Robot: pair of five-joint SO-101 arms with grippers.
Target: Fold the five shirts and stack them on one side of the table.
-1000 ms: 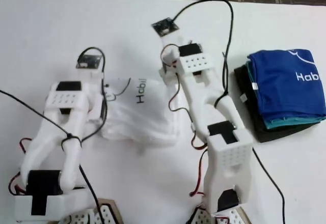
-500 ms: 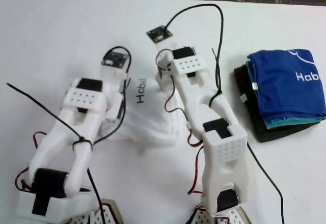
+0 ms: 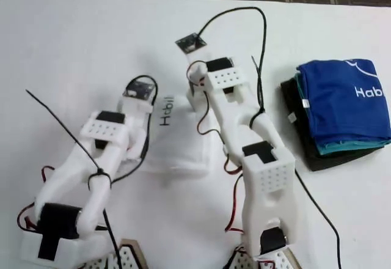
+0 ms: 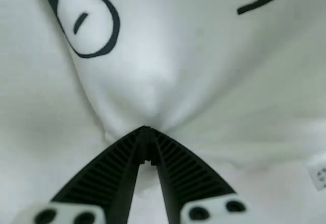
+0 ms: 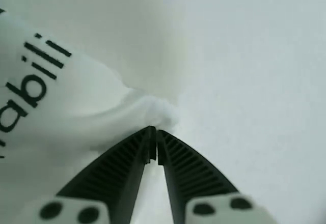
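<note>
The left claw (image 4: 146, 135) is clenched on a pinch of the white shirt (image 3: 180, 143), gathering the cloth into a peak at its tips. The right claw (image 5: 153, 136) is likewise clamped on a bunched edge of the same shirt. This shirt lies folded mid-desk (image 3: 67, 43) between both arms. Near the desk's right edge sits a stack of folded shirts (image 3: 342, 107), blue on top, then teal, then black.
</note>
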